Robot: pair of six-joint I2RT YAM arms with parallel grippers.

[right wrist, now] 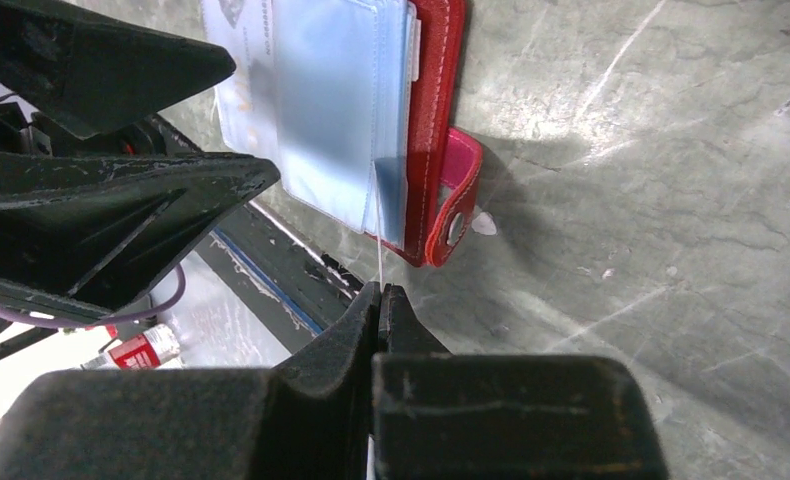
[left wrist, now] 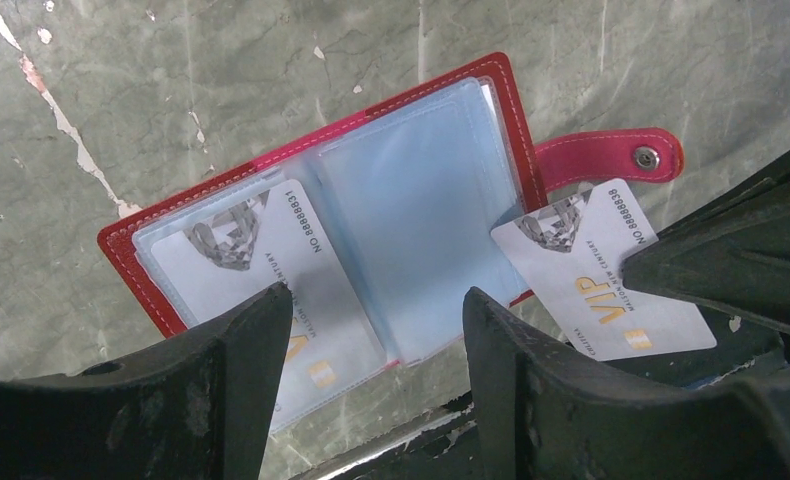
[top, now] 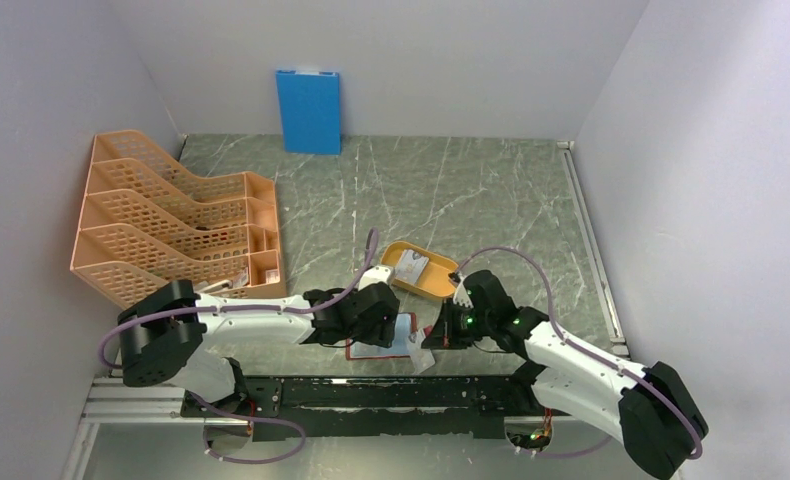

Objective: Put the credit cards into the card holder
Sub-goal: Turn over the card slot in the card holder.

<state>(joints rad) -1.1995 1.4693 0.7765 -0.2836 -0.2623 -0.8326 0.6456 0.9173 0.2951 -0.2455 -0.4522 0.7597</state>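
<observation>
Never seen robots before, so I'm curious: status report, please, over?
Left gripper open over the open card holder. Right gripper shut on a credit card, its corner at the holder's right edge. Another card already pocketed. Nothing blocking seen.

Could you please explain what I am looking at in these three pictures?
A left arm and a right arm, both robotic, are bolted at the near edge of a table. The wide picture looks down from above and behind them. The other two come from a camera on each wrist, so the dark shapes there are that arm's own fingers. On the table lie an open red wallet, a yellow tray with spare cards and an orange rack. A blue board stands at the back wall. A first card sits in a wallet sleeve. The right fingers are shut on a second card at the wallet's edge. The left fingers stand open over the wallet, holding nothing.
</observation>
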